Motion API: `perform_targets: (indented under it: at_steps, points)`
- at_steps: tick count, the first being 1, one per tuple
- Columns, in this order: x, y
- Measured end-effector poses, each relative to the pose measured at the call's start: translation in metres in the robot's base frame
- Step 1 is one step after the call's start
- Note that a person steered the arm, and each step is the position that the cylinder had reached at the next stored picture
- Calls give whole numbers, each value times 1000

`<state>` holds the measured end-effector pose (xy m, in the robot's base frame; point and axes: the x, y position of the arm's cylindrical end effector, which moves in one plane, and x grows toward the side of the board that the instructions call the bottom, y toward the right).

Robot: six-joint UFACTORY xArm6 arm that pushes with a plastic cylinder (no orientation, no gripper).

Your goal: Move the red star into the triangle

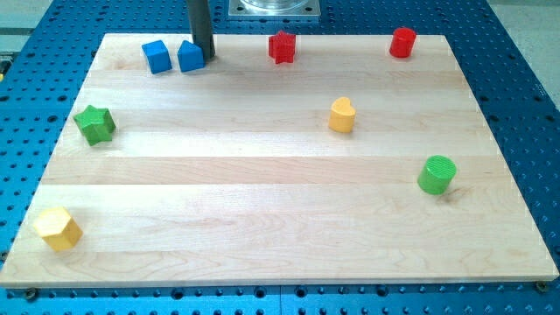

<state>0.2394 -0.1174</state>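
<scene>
The red star (282,47) lies near the view's top edge of the wooden board, just right of centre. My tip (208,58) stands at the top left, touching the right side of a blue block (190,56). A second blue block (157,56) sits just left of that one. The right one of the two blue blocks is the triangle. The red star is about 85 pixels to the right of my tip.
A red cylinder (402,42) sits at the top right. A yellow heart (342,115) is right of centre. A green cylinder (437,174) is at the right. A green star (94,123) is at the left. A yellow hexagon (58,228) is at the bottom left.
</scene>
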Motion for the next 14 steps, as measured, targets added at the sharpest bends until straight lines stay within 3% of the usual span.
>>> perform_targets:
  at_steps: [1, 2, 3, 4, 5, 6, 8, 9, 10, 11, 13, 14]
  points:
    - [-11, 67]
    - [-29, 72]
    - [38, 83]
    - [50, 153]
    - [21, 195]
    - [-10, 195]
    - [-18, 54]
    - [-18, 31]
    - [-4, 89]
    - [26, 78]
    - [2, -1]
    - [22, 74]
